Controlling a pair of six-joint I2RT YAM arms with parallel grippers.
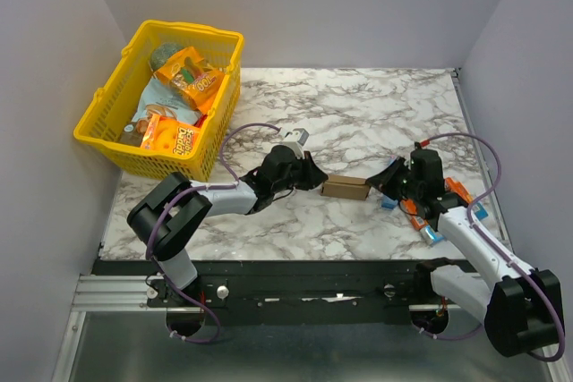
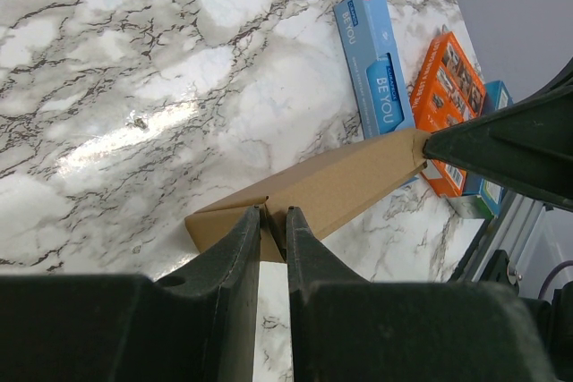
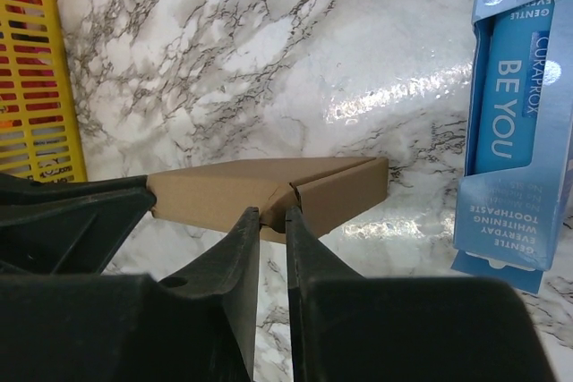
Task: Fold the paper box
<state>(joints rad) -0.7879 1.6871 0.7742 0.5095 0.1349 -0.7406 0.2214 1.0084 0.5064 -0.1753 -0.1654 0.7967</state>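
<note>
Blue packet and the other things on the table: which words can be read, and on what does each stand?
"BE YOU": large, on the blue packet.
"CURAPROX": same packet, beside it.
"GENTLE EVERYDAY WHITENING TOOTHPASTE": same packet, small print.
The orange packet beside it: print too small to read.
The orange packets in the yellow basket: too blurred.
The paper box: no print.

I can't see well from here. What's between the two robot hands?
The paper box lies between the left hand and the right hand, one at each end. The top view shows it.
</note>
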